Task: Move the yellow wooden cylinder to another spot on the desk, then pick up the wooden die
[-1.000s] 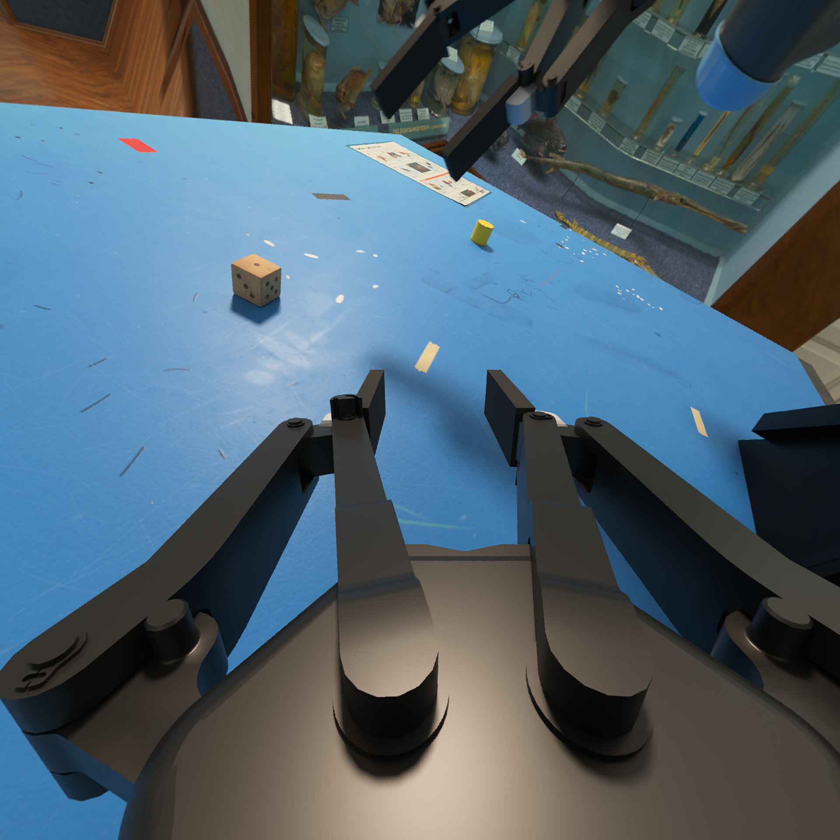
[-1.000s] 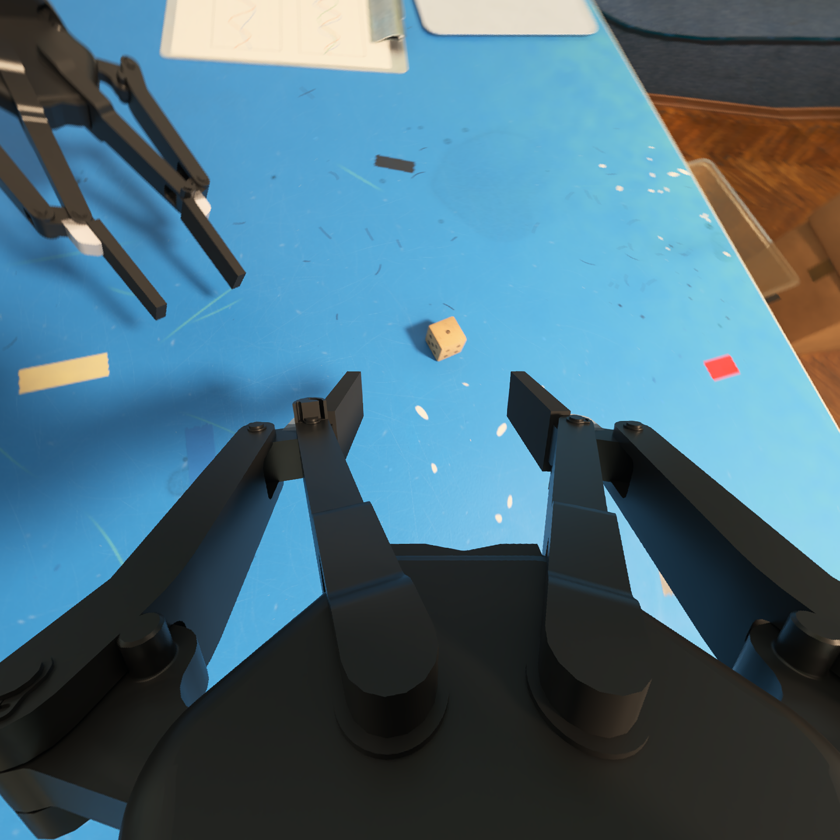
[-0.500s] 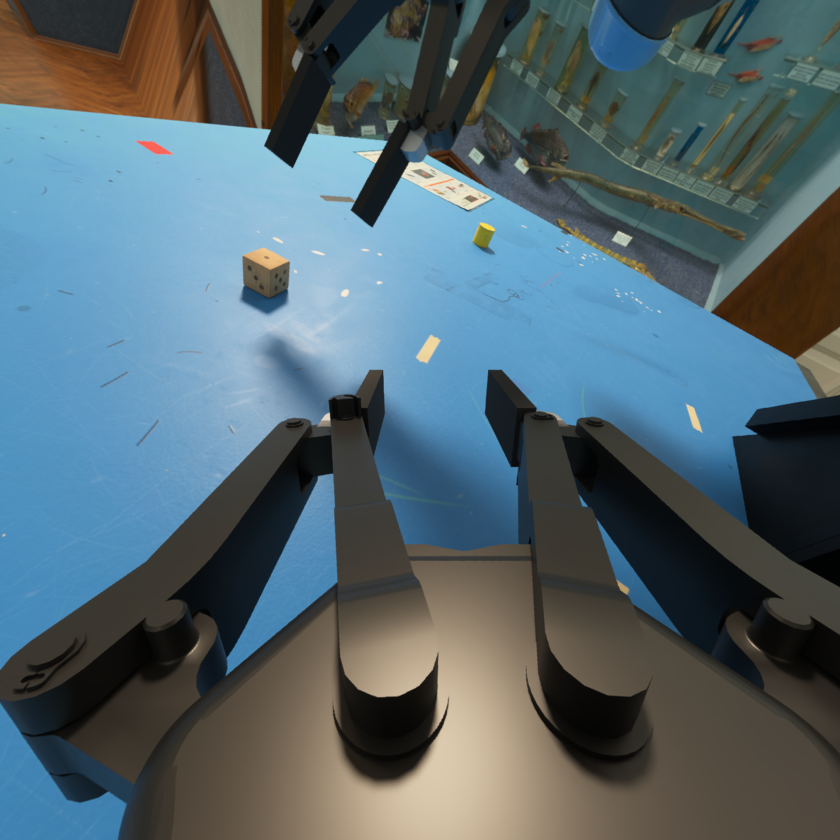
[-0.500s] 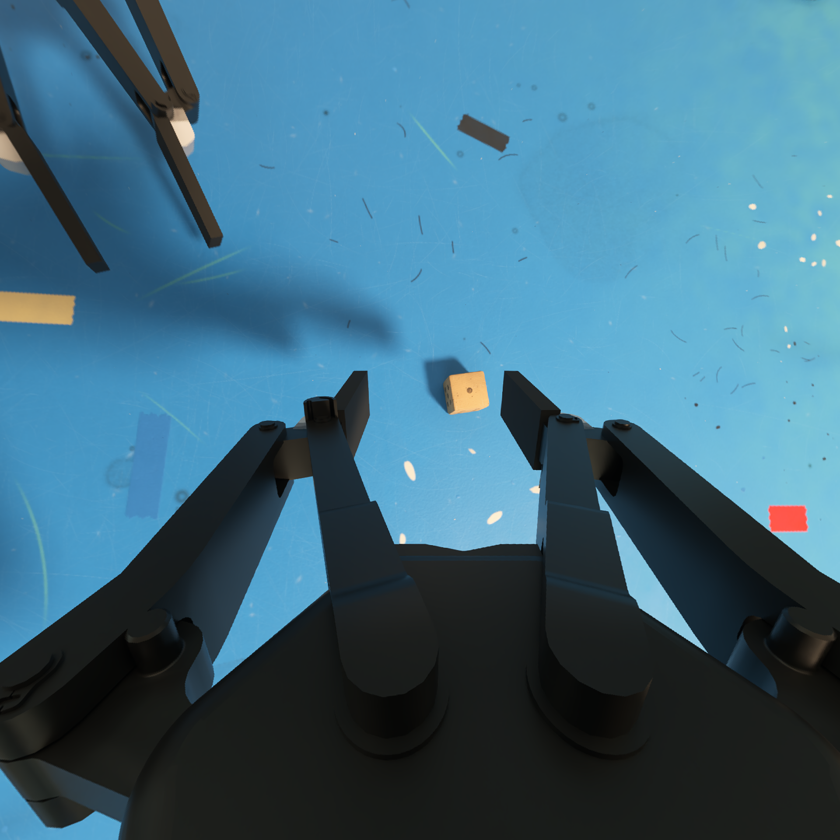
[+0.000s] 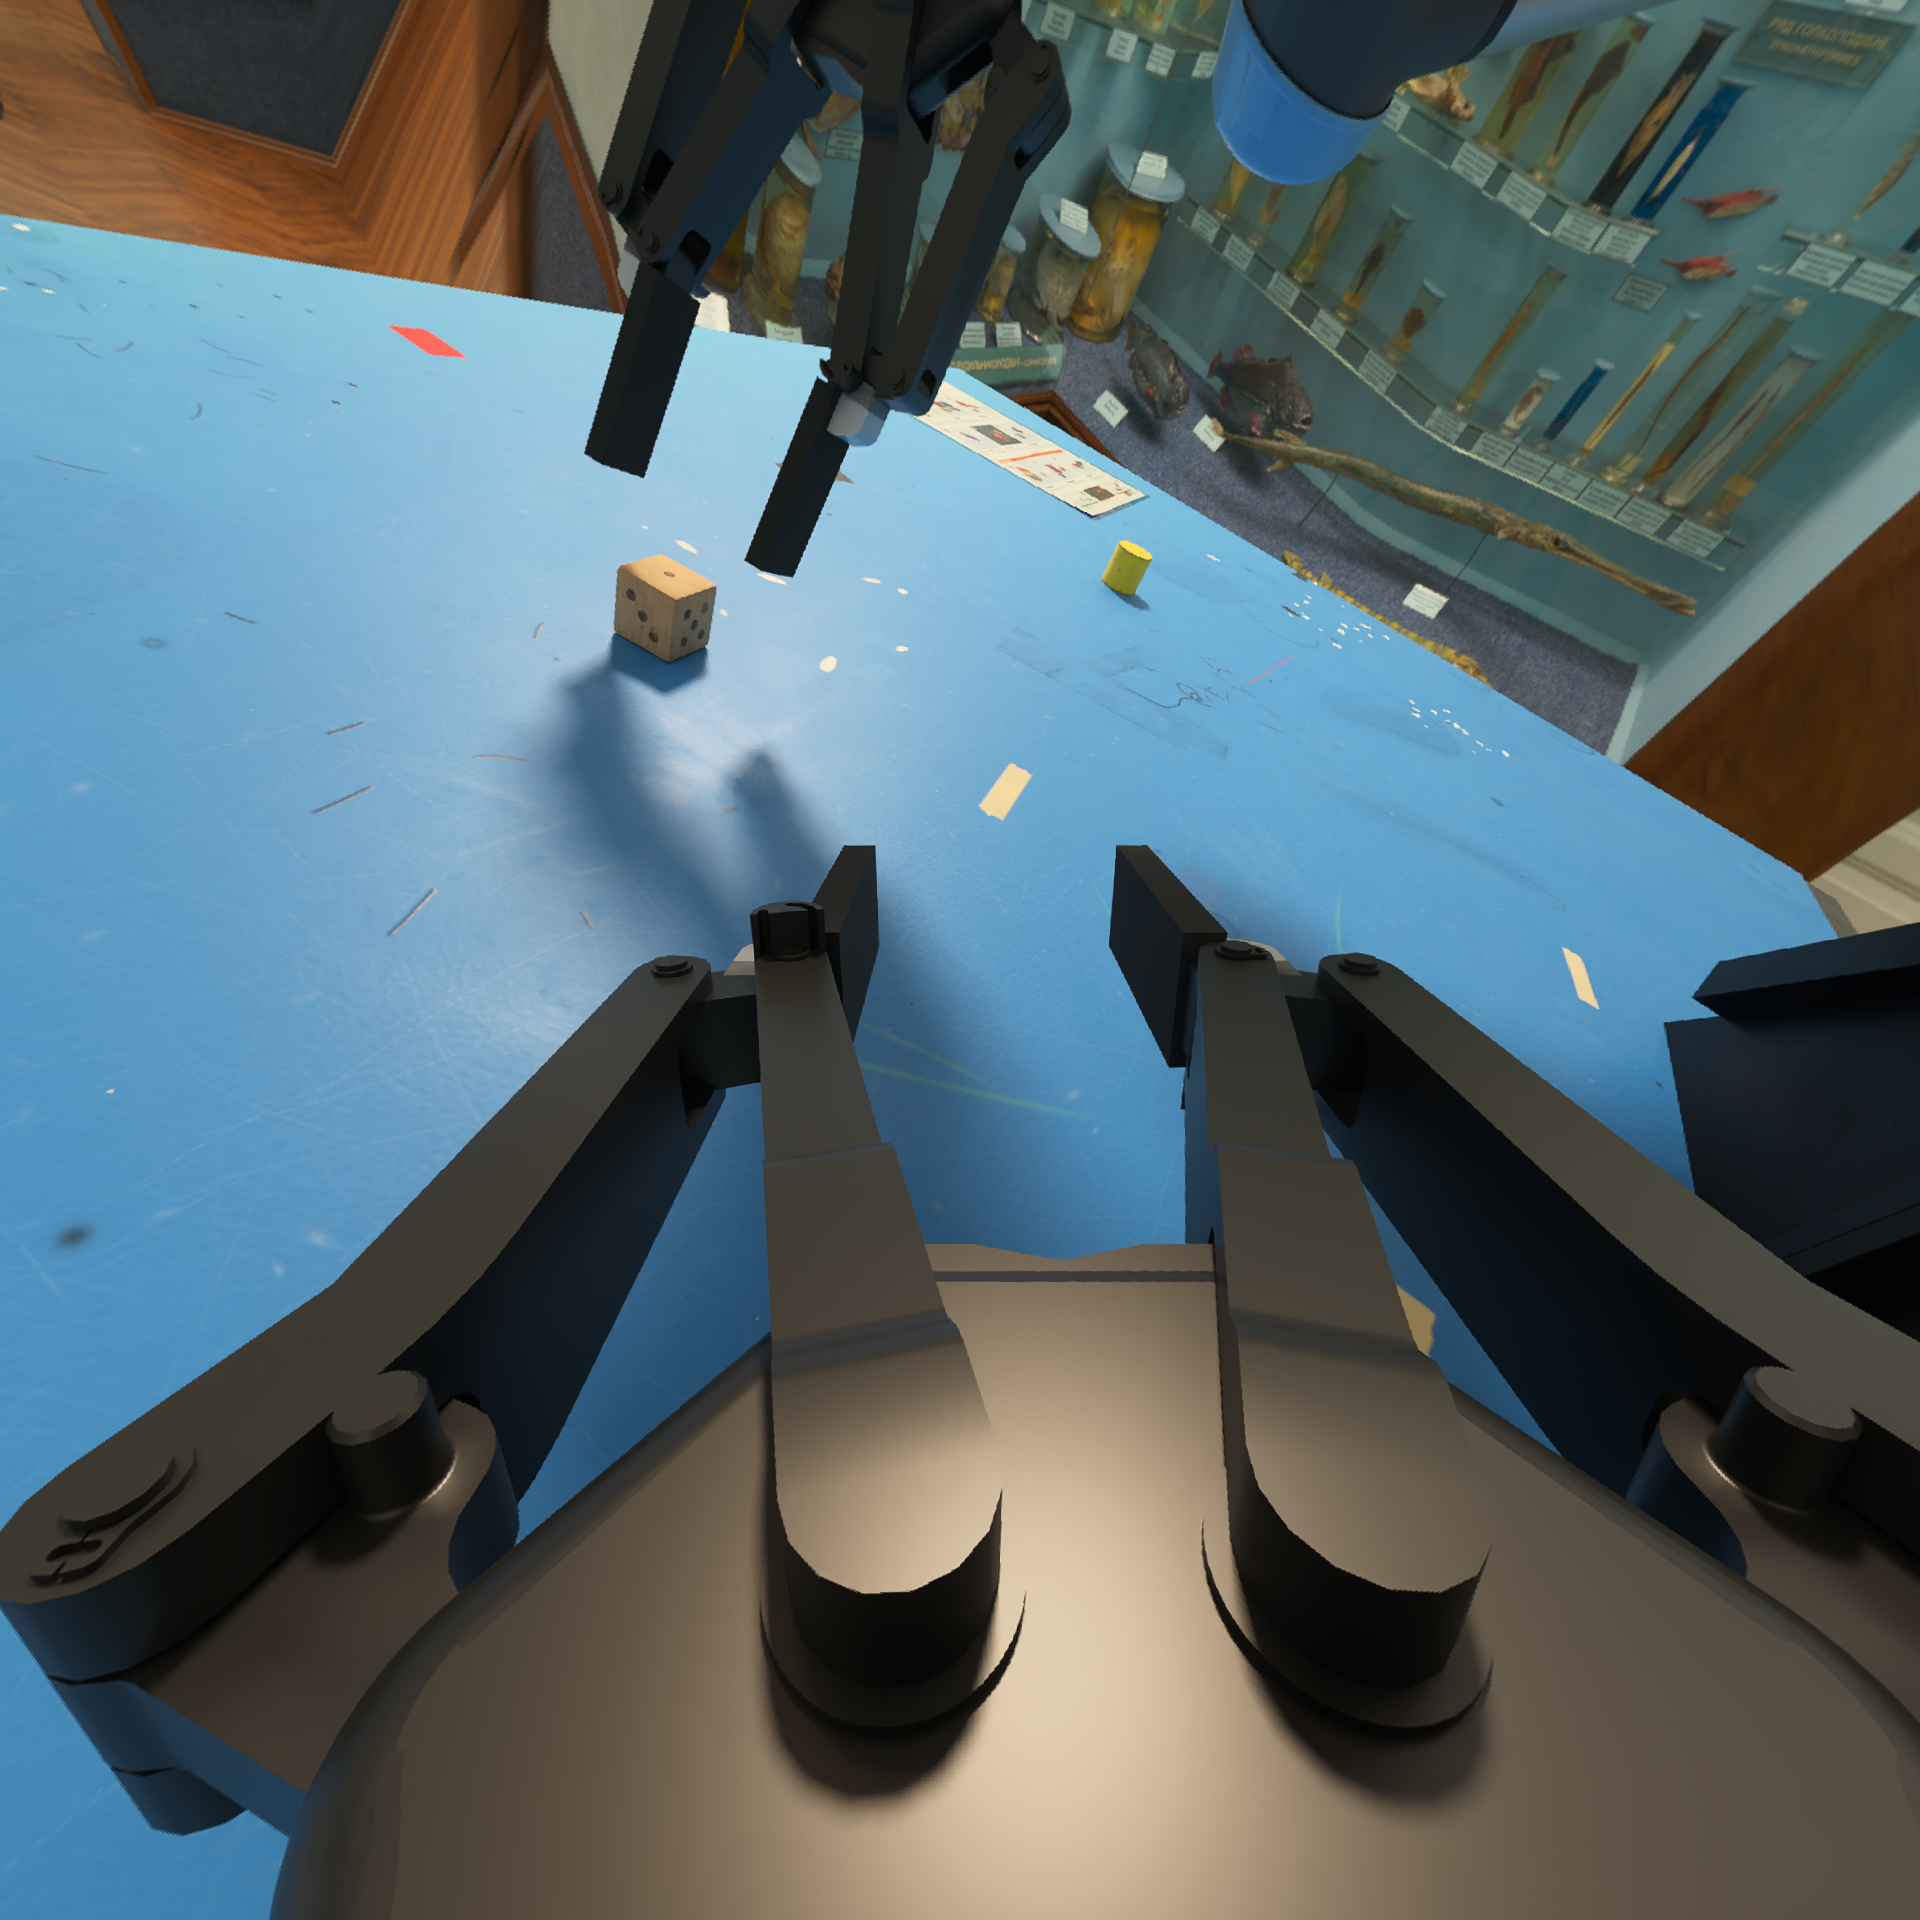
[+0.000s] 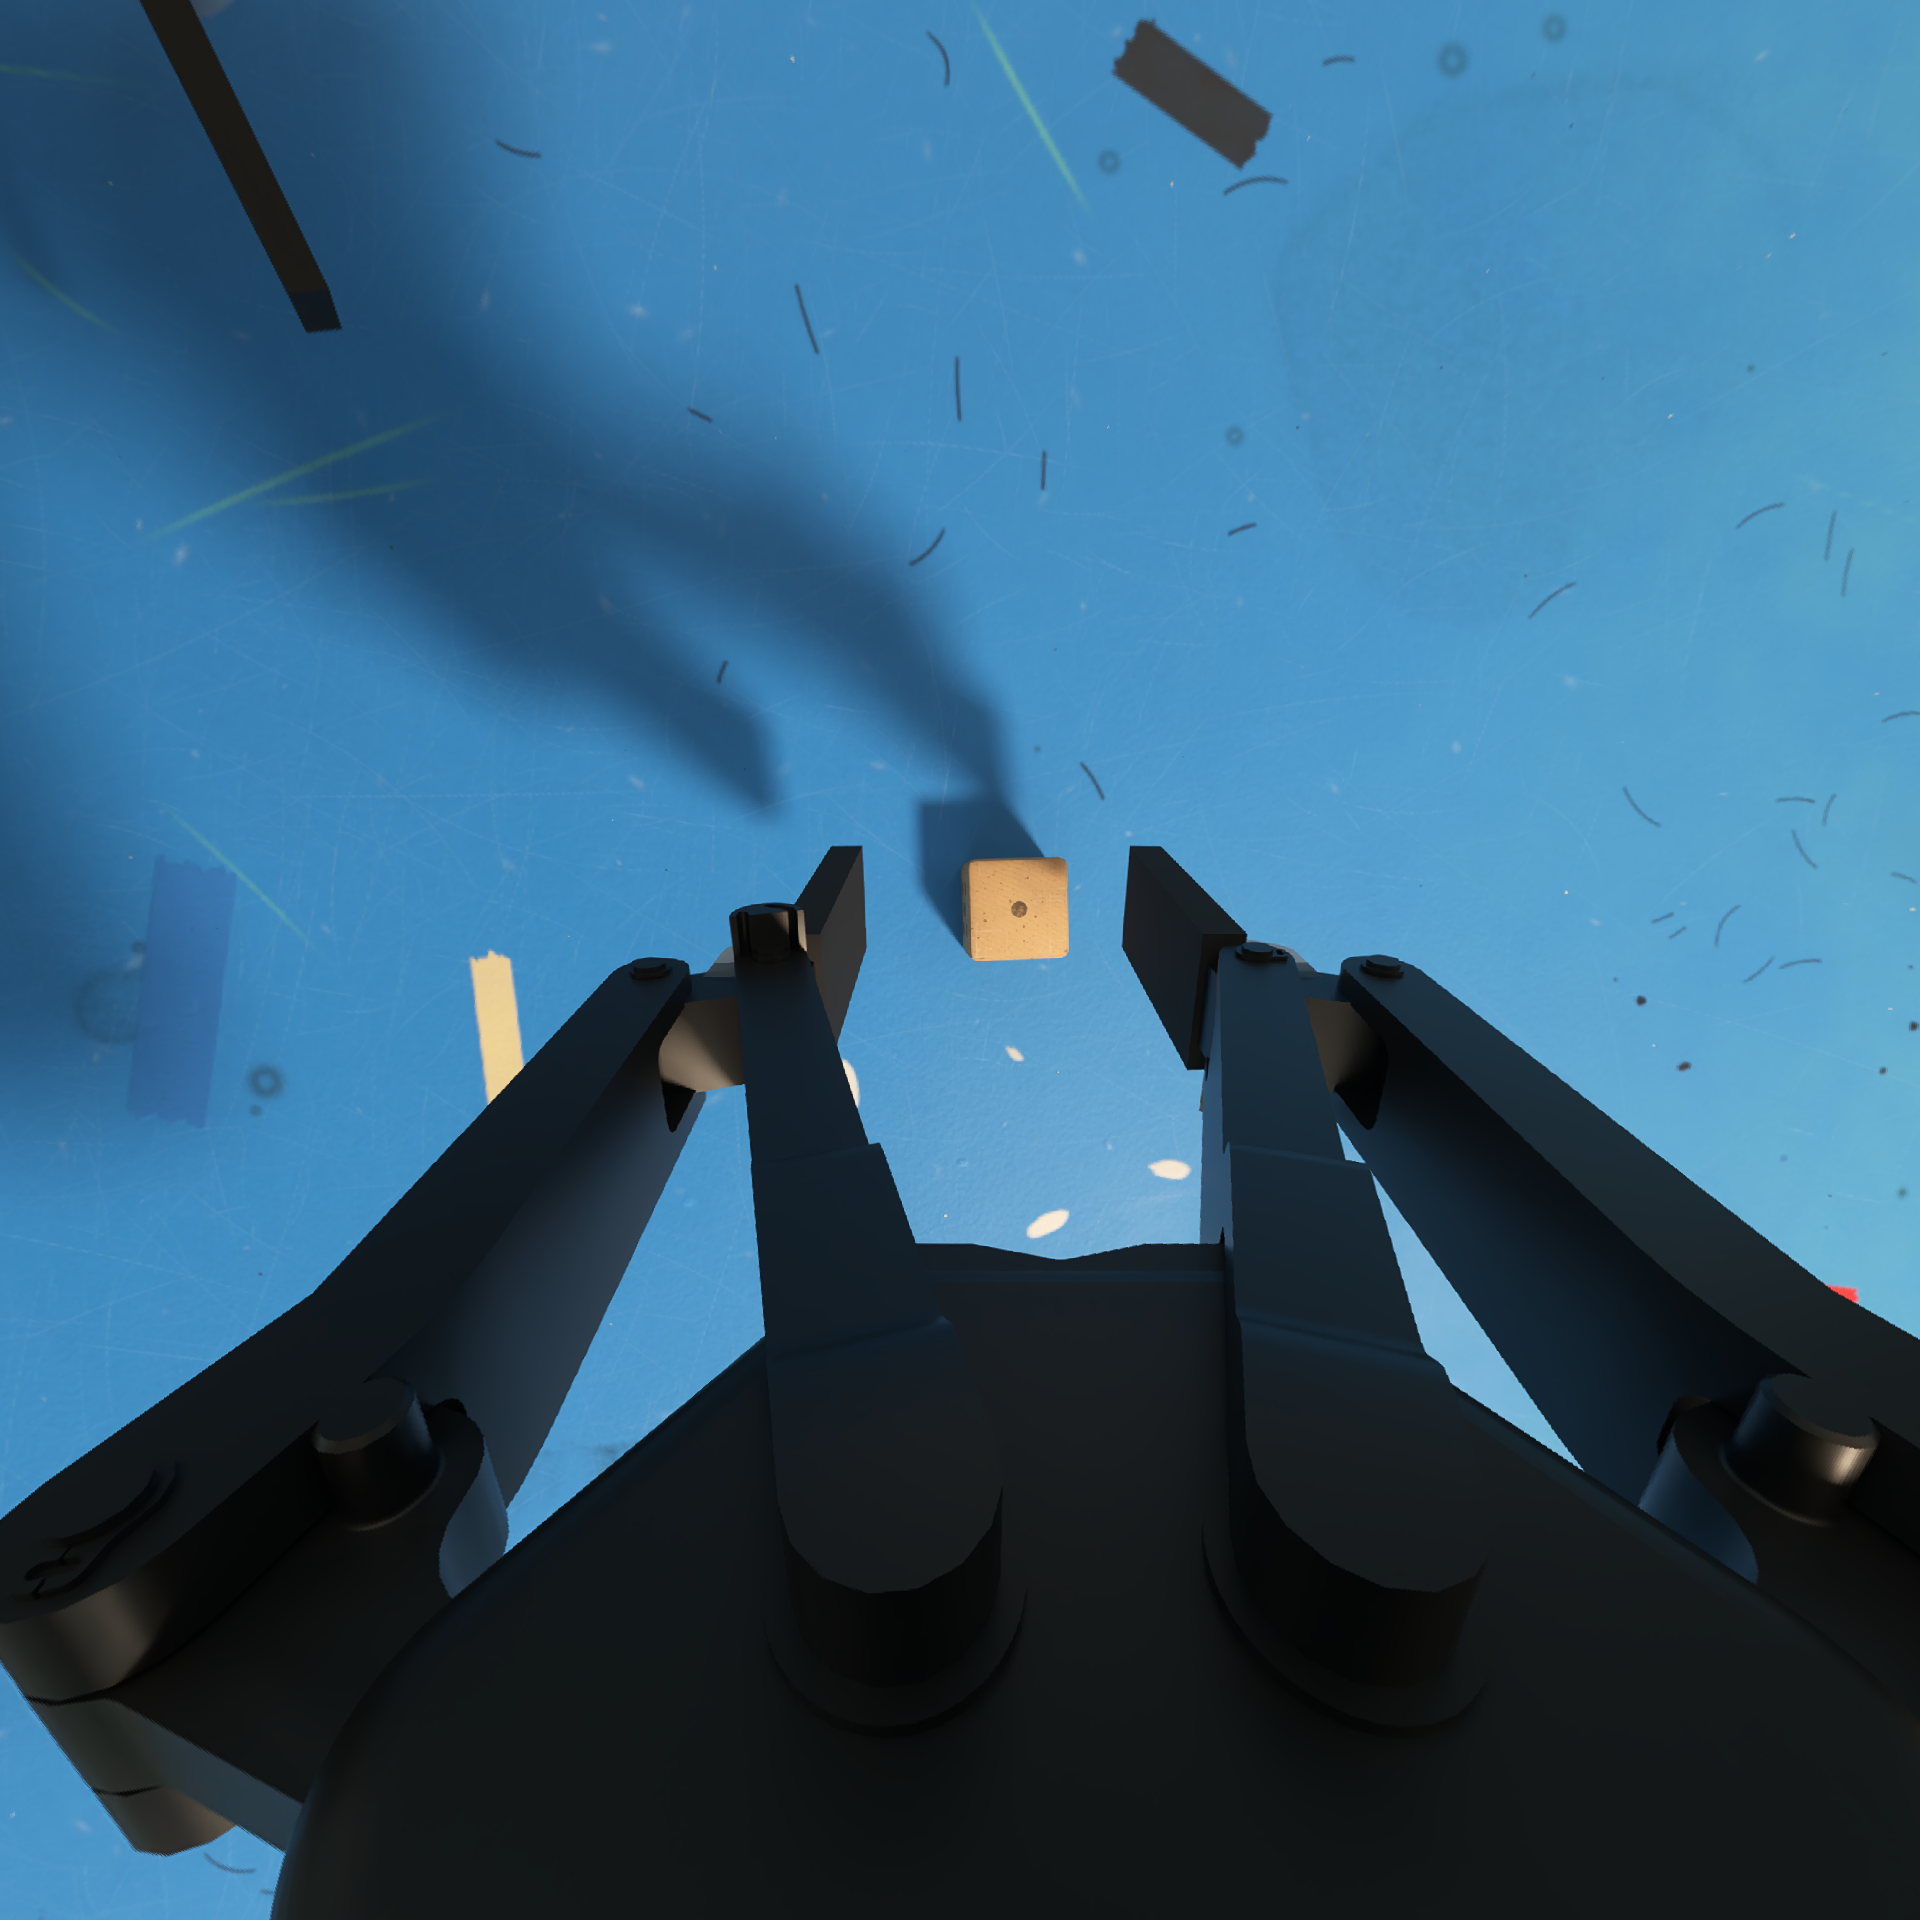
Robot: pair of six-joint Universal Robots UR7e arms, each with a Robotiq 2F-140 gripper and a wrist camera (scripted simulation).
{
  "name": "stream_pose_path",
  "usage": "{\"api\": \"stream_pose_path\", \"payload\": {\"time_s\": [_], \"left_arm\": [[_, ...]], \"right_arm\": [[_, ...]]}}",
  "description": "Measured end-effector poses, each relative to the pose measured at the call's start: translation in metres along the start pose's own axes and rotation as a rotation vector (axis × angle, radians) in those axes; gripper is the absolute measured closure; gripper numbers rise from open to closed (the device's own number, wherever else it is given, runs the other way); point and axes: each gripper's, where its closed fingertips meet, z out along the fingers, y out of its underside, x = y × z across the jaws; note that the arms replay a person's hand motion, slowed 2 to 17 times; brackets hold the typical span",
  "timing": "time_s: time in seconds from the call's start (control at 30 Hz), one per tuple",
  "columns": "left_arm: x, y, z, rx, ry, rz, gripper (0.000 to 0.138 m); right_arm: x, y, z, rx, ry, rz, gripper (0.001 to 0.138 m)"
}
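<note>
The wooden die (image 5: 664, 607) sits on the blue desk (image 5: 312, 831) at the far left. In the right wrist view the die (image 6: 1015, 907) lies below and between my open fingers, one pip up. My right gripper (image 6: 994, 896) is open and points straight down over it; in the left wrist view it (image 5: 701, 514) hangs just above the die without touching. The yellow wooden cylinder (image 5: 1126, 567) stands upright farther right near the desk's far edge. My left gripper (image 5: 992, 894) is open and empty, low over the desk's near part.
A printed sheet (image 5: 1023, 457) lies at the far edge. Tape scraps lie on the desk: tan (image 5: 1004, 792), red (image 5: 426, 341), black (image 6: 1192, 94), blue (image 6: 179, 987). A dark box (image 5: 1818, 1101) stands at the right. One finger of the left gripper (image 6: 249, 177) shows at upper left.
My right gripper has swung left across the desk, tilted straight down and come lower over the die, which now lies between its fingers. The left gripper has hardly moved.
</note>
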Motion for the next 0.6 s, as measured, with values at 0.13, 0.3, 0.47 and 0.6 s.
{"api": "stream_pose_path", "payload": {"time_s": [0.13,0.3,0.47,0.6], "left_arm": [[-0.004,0.002,-0.005,0.008,-0.003,0.001,0.078],[-0.009,0.004,-0.01,0.015,-0.004,-0.001,0.078],[-0.014,0.003,-0.016,0.029,0.001,-0.018,0.078],[-0.017,0.001,-0.019,0.045,0.009,-0.03,0.077]], "right_arm": [[0.003,0.004,0.009,-0.026,-0.022,0.008,0.074],[0.003,0.008,0.017,-0.058,-0.047,0.016,0.077],[0.005,0.01,0.022,-0.096,-0.025,-0.015,0.082],[0.008,0.013,0.026,-0.14,0.001,-0.049,0.085]]}}
